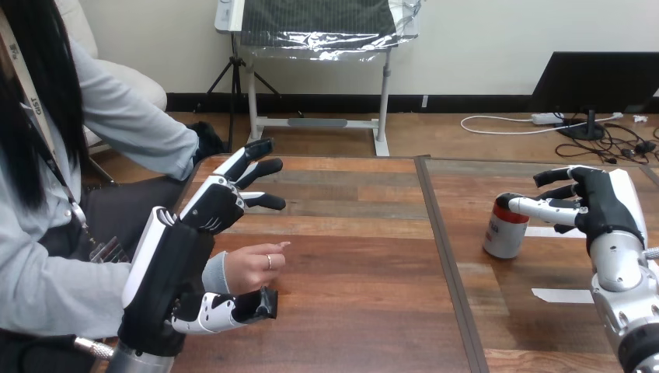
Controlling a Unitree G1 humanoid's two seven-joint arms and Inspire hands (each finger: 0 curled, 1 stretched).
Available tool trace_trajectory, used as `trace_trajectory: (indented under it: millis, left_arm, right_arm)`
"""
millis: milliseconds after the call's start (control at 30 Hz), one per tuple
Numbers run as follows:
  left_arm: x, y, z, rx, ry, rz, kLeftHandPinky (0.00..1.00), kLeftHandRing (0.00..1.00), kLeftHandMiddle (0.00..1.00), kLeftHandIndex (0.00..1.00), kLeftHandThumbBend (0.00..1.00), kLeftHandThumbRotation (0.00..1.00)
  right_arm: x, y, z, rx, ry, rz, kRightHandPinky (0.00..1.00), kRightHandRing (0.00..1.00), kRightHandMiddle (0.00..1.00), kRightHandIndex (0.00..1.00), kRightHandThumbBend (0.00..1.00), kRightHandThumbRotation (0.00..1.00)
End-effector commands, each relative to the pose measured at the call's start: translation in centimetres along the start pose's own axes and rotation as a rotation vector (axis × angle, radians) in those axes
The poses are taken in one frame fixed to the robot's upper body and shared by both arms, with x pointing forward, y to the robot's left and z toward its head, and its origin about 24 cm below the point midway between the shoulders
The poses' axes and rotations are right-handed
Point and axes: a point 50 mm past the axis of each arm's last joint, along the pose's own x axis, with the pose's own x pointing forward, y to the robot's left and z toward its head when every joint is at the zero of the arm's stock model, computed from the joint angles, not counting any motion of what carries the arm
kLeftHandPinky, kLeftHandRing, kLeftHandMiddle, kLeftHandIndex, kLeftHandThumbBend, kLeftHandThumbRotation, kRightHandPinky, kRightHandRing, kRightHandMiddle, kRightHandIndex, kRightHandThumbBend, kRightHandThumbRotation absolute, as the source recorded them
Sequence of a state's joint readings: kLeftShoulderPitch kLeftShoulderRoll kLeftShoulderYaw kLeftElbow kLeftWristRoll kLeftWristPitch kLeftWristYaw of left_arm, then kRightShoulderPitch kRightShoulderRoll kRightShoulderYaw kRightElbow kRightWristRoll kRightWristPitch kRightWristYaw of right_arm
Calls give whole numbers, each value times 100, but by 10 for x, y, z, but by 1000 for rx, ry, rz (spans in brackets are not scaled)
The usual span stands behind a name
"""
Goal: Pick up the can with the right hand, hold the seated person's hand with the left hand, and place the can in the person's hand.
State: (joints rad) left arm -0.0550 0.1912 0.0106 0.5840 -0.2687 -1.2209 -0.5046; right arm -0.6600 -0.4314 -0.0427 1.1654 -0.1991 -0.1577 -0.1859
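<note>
The black-and-white left hand hides the forearm behind the person's hand on the wooden surface. At the right, the right hand has its thumb across the white, red-topped can; whether they touch cannot be told. The picture's bottom edge cuts off the right forearm.

Red-banded can standing at right

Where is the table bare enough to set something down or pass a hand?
Widest free patch: the table middle, between the person's hand and the can. Also free: the near edge left of the tape strip. Crowded: the left hand beside the person's hand, the right hand at the can.
</note>
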Motion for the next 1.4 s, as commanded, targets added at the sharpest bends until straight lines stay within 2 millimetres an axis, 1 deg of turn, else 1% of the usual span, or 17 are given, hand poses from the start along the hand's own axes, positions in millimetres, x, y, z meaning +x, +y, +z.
trace_trajectory:
  millis: [0,367,733,1100,1267,1367]
  left_arm:
    - [17,5,3,6,-61,-2,68,86,92,89,100,67]
    - [17,6,3,26,-66,-4,67,86,92,89,100,67]
    - [18,6,3,22,-67,-4,67,86,92,89,100,67]
    - [18,7,2,22,-66,-6,68,86,92,89,100,67]
    - [19,6,2,15,-67,-7,68,86,92,89,100,67]
    - [19,6,2,10,-68,-8,69,87,92,89,100,67]
  right_arm:
    - [3,-14,16,8,-84,-46,43,50,57,63,100,20]
    - [-4,-17,11,55,-115,-63,42,50,57,62,100,22]
    - [-12,-20,9,69,-148,-72,42,50,57,60,100,19]
    - [-20,-24,14,51,-204,-103,45,52,57,61,100,18]
    - [-21,-26,18,40,-229,-120,44,51,56,60,99,17]
    - [-20,-28,21,37,-234,-125,45,52,57,60,99,18]
